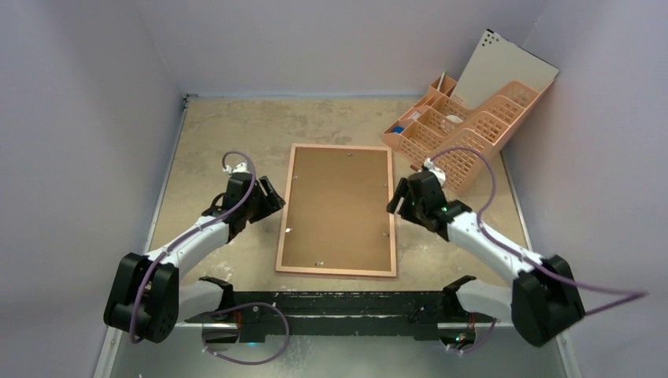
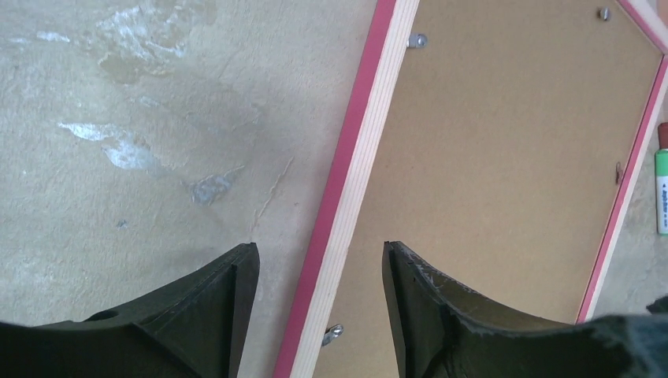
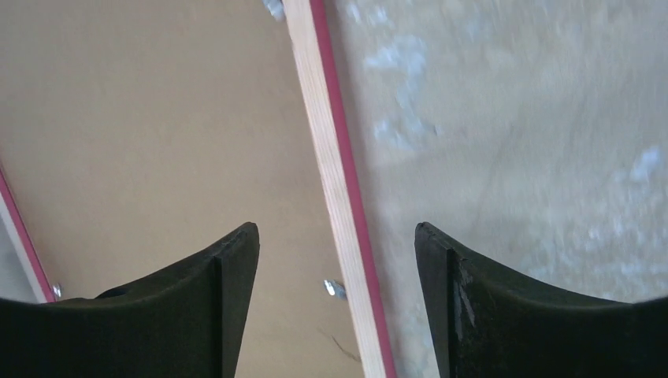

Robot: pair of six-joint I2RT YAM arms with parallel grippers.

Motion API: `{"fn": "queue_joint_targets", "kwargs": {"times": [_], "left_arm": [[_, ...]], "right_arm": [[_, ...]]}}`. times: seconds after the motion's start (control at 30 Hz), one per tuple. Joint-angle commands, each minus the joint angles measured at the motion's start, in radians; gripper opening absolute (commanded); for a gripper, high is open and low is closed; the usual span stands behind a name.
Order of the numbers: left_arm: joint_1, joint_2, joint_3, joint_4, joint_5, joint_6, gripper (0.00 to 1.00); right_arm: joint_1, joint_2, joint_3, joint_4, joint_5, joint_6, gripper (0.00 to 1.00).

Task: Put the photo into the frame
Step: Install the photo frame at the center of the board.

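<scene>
Left fingers (image 2: 213, 315), right fingers (image 3: 197, 315), spread, empty, each straddling a rail of the frame (image 2: 358, 181)

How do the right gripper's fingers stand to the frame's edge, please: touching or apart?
Apart. The right wrist view shows the frame edge running through the open right gripper, a gap on each side.

We see soft, even light from above in the top view, with only faint shadows on the surface (image 1: 220, 134). Our left wrist view is sharp and evenly lit, its near corners dark. Our right wrist view is blurred throughout; the frame (image 3: 335, 181) rim looks smeared.
</scene>
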Motion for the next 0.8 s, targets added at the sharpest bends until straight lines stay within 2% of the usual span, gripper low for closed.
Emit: {"fn": "queue_joint_targets", "kwargs": {"times": [0.0, 0.13, 0.3, 0.53, 0.77], "left_arm": [[0.002, 0.015, 0.056, 0.031, -0.042, -0.012, 0.62], [0.002, 0.024, 0.074, 0.024, -0.023, 0.003, 0.62], [0.002, 0.031, 0.074, 0.019, -0.005, 0.007, 0.61], [0.002, 0.045, 0.069, 0.017, -0.002, 0.011, 0.61], [0.002, 0.058, 0.061, 0.021, 0.017, 0.018, 0.61]], "right_arm": [[0.001, 0.232, 0.18, 0.053, 0.147, -0.084, 0.75], [0.001, 0.451, 0.339, 0.066, 0.175, -0.133, 0.72], [-0.004, 0.588, 0.446, 0.071, 0.19, -0.139, 0.61], [-0.013, 0.618, 0.45, 0.112, 0.192, -0.101, 0.56], [-0.025, 0.621, 0.452, 0.099, 0.228, -0.032, 0.43]]}}
